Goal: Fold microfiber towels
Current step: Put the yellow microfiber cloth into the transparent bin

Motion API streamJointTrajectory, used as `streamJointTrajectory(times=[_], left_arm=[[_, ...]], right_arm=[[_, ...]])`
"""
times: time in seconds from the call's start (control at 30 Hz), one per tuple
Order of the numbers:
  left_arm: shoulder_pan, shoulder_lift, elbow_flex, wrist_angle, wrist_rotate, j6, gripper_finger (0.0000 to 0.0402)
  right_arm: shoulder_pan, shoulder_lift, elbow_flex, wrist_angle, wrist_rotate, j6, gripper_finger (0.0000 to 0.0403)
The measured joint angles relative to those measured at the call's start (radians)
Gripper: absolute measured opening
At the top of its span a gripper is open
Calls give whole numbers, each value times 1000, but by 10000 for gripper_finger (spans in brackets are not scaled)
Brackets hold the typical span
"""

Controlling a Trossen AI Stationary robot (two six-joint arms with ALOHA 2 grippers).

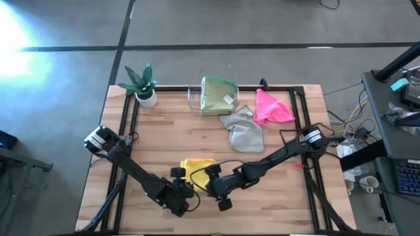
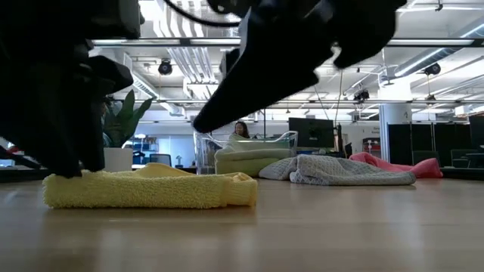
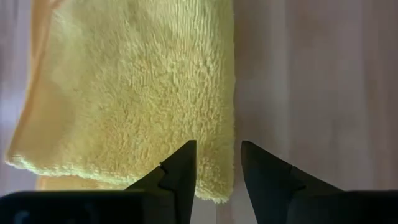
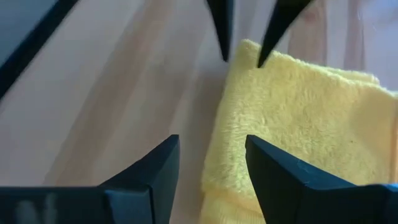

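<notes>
Meanwhile, both grippers, left [image 3: 214, 163] and right [image 4: 211, 162], hover with jaws parted and empty at the folded yellow towel's [image 1: 197, 168] near edge, its long axis running left-right.

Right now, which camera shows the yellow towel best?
The left wrist view: the yellow towel fills its left half, folded edge clear. The right wrist view shows one corner, the low view its side profile, and the high view mostly hides it under both arms.

Bare wood front-right, plant [image 1: 143, 84] rear-left, tray [image 1: 195, 99] + towels rear-centre
</notes>
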Motion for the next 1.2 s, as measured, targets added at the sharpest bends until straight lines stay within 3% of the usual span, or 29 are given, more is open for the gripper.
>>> streamJointTrajectory(times=[0.37, 0.8, 0.97, 1.2], left_arm=[[7, 47, -6, 4, 1, 8, 112], [42, 70, -54, 53, -7, 8, 111], [46, 71, -64, 109, -8, 49, 92], [57, 72, -68, 147, -13, 129, 11]], right_arm=[[-21, 94, 36, -18, -42, 40, 176], [-55, 109, 37, -101, 20, 156, 169], [-62, 109, 38, -106, 19, 156, 123], [-67, 109, 39, -115, 25, 193, 19]])
